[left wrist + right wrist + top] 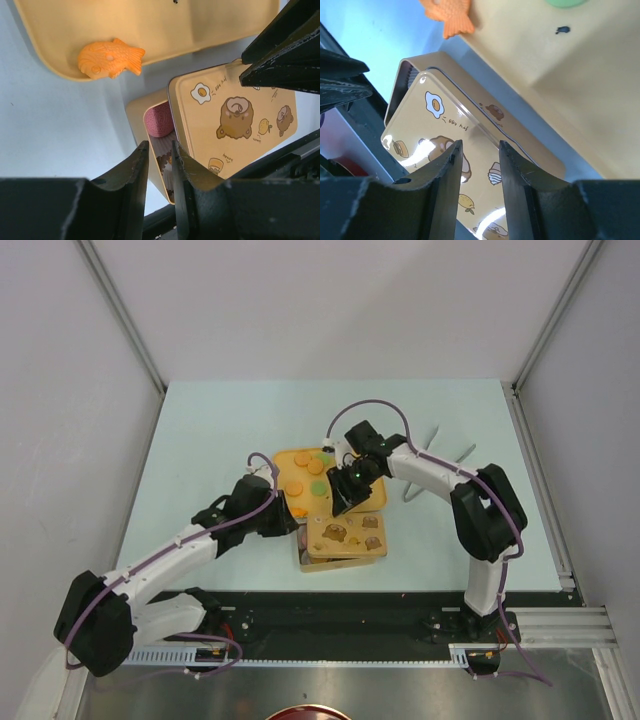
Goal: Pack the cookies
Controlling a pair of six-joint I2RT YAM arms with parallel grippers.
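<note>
Orange and green cookies [296, 488] lie on the yellow tray [283, 453]. A pink cookie [159, 120] sits in the tin [136, 111], partly under its bear lid [235, 115]. The right gripper's [477, 160] jaws are spread above the lid. The left gripper's [159, 162] jaws are narrowly parted at the tin's open end, and I cannot tell if they are pinching anything.

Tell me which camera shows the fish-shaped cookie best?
The left wrist view: the whole fish-shaped cookie lies on the tray. The right wrist view catches only its tail; the top view, a tiny orange speck.
</note>
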